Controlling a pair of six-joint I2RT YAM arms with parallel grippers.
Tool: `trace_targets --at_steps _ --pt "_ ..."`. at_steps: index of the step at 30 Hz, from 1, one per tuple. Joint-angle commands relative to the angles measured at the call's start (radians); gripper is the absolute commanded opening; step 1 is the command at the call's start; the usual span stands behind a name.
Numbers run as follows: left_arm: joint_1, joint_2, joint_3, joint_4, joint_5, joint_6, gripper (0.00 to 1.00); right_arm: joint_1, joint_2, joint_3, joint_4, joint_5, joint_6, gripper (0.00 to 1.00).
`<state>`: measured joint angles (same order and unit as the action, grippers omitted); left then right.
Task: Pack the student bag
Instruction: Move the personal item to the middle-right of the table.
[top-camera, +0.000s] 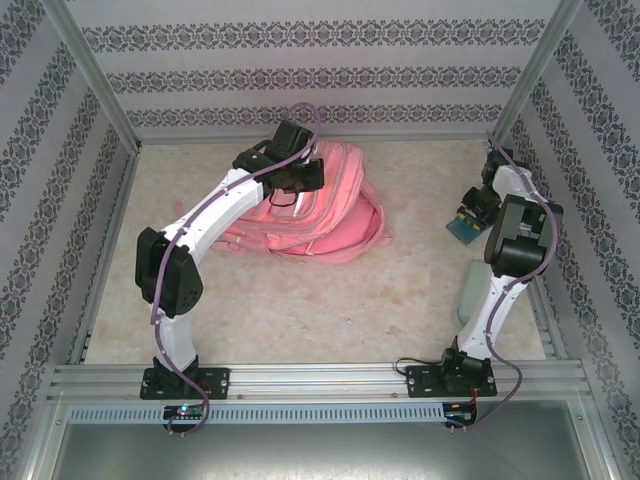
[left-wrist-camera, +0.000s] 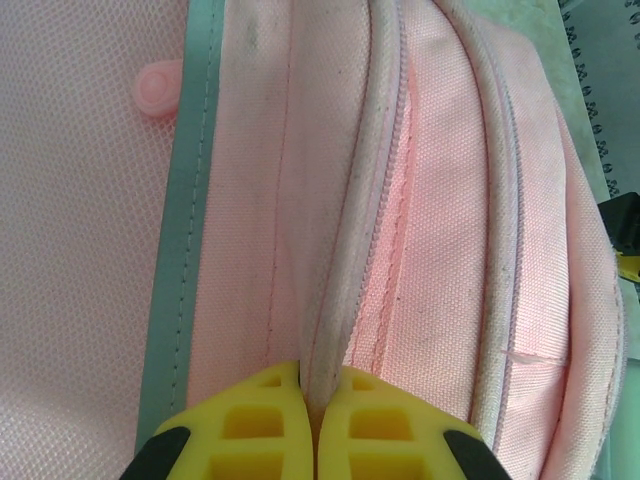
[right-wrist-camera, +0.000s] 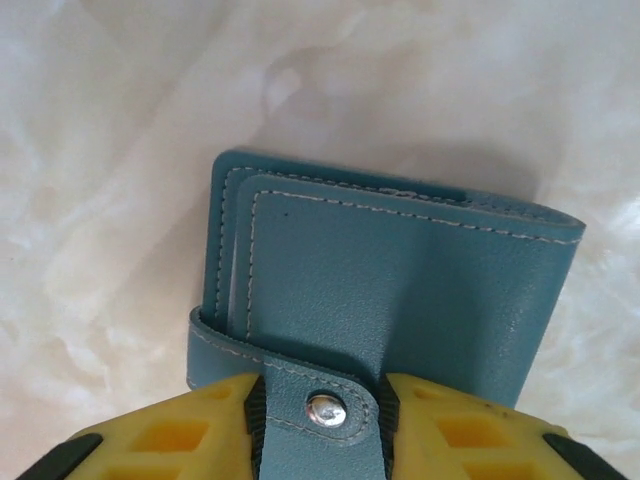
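- Student bag (top-camera: 335, 215): bulky on the bench (top-camera: 300, 310), its upper side held up by the left tool, toward the far edge, slightly left of the middle; pink, by far the largest thing there.
- Left tool (top-camera: 292, 172): holding up the far left part of the student bag, its arm reaching in from the near left corner of the bench.
- Seen from the left wrist: yellow fingers (left-wrist-camera: 250, 425) closed tip to tip, with only a thin fold of the bag's pink fabric pinched between them.
- Pinched fold lying along a zip (left-wrist-camera: 385, 150) that curves away from the left tool toward the top of that view.
- Same view: grey-green stripe (left-wrist-camera: 185, 250) down the bag's left side, round pink button (left-wrist-camera: 157, 90) touching the stripe near the top.
- Right tool (right-wrist-camera: 322, 400): low over the bench close to the right edge, toward the far right corner, well apart from the student bag.
- Jaws partly closed, pads apart over a teal wallet (right-wrist-camera: 400, 290), not yet gripping it.
- Teal wallet: flat on the bench, folded shut, pale stitching along its edges, strap fastened with a metal stud (right-wrist-camera: 325, 407) sitting right between the pads.
- Pale green object (top-camera: 468, 290): on the bench by the right edge, nearer than the wallet and just beside the right arm; kind of thing impossible to tell.
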<state>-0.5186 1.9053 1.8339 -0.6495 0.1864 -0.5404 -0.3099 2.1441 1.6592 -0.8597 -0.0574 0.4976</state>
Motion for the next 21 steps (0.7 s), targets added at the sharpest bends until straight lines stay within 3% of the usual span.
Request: trace_targets --at_steps 1,6,12,18,21 --pt "0.017 -0.073 -0.014 0.041 -0.011 -0.007 0.00 0.031 0.032 0.013 -0.057 0.001 -0.038 0.38" --pt "0.020 -0.099 -0.046 0.047 -0.024 -0.009 0.00 0.089 0.024 -0.026 -0.054 -0.061 -0.048 0.37" --pt "0.025 -0.117 -0.071 0.051 -0.023 -0.011 0.00 0.232 -0.027 -0.114 -0.040 -0.113 -0.064 0.39" --pt "0.028 -0.136 -0.097 0.057 -0.024 -0.015 0.00 0.388 -0.099 -0.230 -0.030 -0.082 -0.090 0.40" --pt "0.028 -0.144 -0.106 0.057 -0.025 -0.014 0.00 0.443 -0.154 -0.275 -0.028 -0.047 -0.097 0.50"
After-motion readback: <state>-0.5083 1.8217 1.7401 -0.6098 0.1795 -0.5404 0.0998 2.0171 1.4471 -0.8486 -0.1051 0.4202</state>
